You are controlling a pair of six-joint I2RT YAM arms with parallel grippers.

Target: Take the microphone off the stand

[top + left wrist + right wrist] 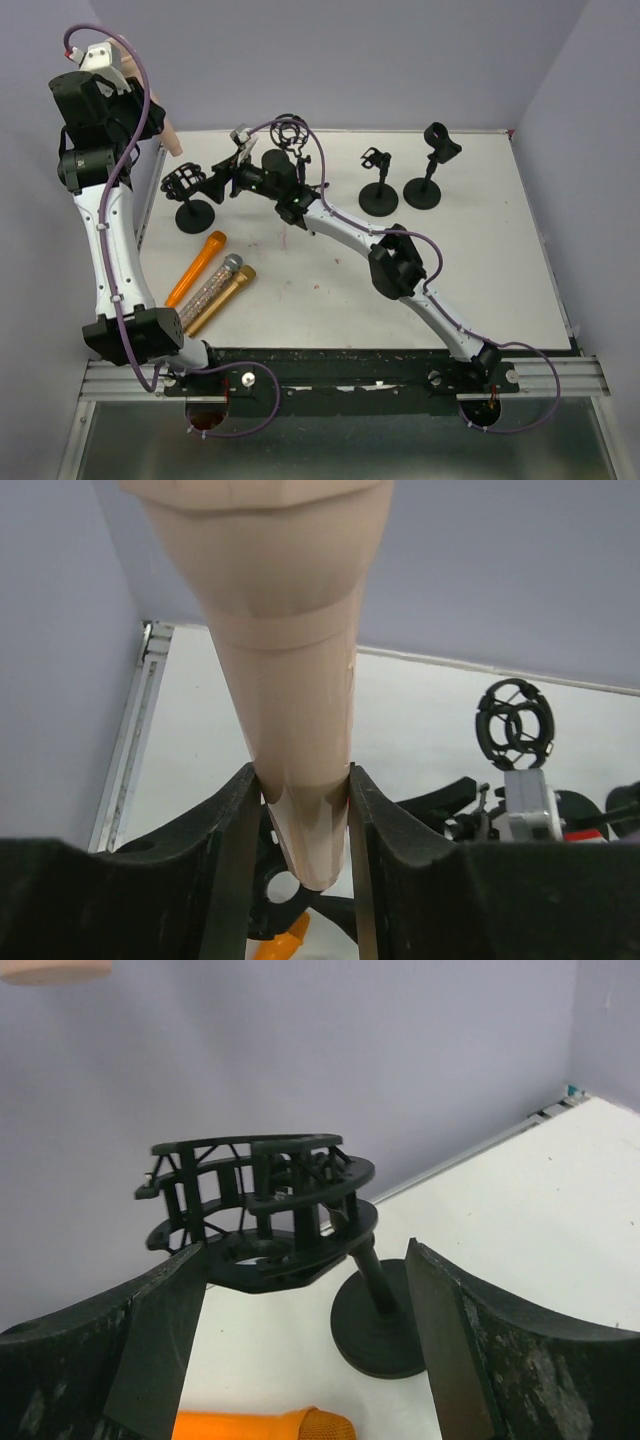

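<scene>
My left gripper (300, 810) is shut on a beige microphone (290, 670), whose narrow tail sits between the pads. In the top view that gripper (158, 118) is raised at the far left with the microphone (172, 138) clear of the table. Below it stands a black stand (190, 192) with an empty cage holder. My right gripper (222, 178) is right beside that holder. In the right wrist view it (305, 1255) stands open with the cage (260, 1210) and the stand's round base (385, 1325) just ahead of its jaws, not gripped.
Three more black stands are at the back: (290, 135), (378, 190), (430, 175). An orange microphone (197, 266), a silver one (212, 284) and a gold one (224, 298) lie at the front left. A metal rail (130, 740) edges the table's left side.
</scene>
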